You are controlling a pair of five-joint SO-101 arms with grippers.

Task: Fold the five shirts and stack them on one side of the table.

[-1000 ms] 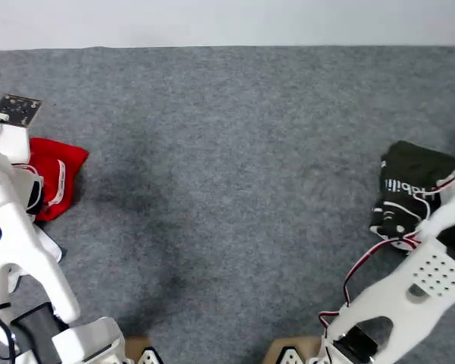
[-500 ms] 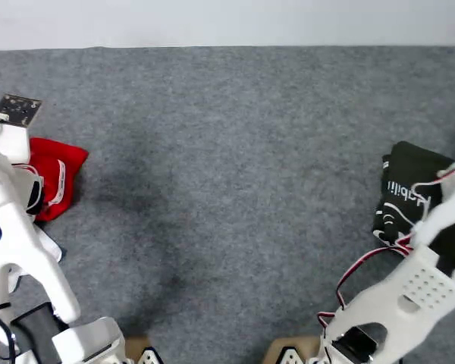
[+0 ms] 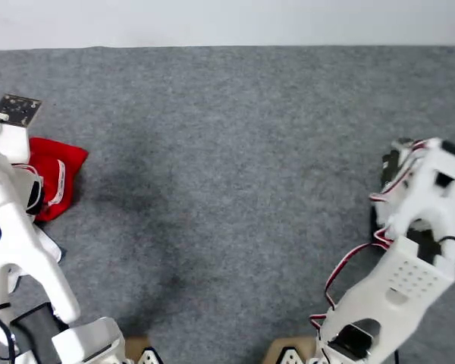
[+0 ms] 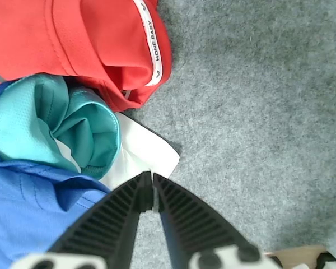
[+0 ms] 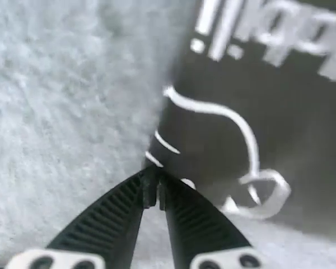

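Right gripper (image 5: 154, 193) jaws closed, tips at the black shirt (image 5: 257, 123) edge, right side of the table (image 3: 235, 152). Can't tell if fabric's caught. Suggest open, pinch the hem deeper. Left gripper (image 4: 152, 193) closed, empty, near the red shirt (image 4: 73, 39).

White arms (image 3: 23, 250), red-black cables (image 3: 332, 280), black ribbed tool (image 4: 152, 190)

High view: the right arm (image 3: 413, 250) covers most of the black shirt (image 3: 389, 165); the left arm (image 3: 19, 227) overlaps the red shirt (image 3: 61, 171). Left wrist view: blue shirt (image 4: 28, 218) and teal shirt (image 4: 22, 129) are cut off at the edge. Right wrist view: the black shirt's print is blurred.
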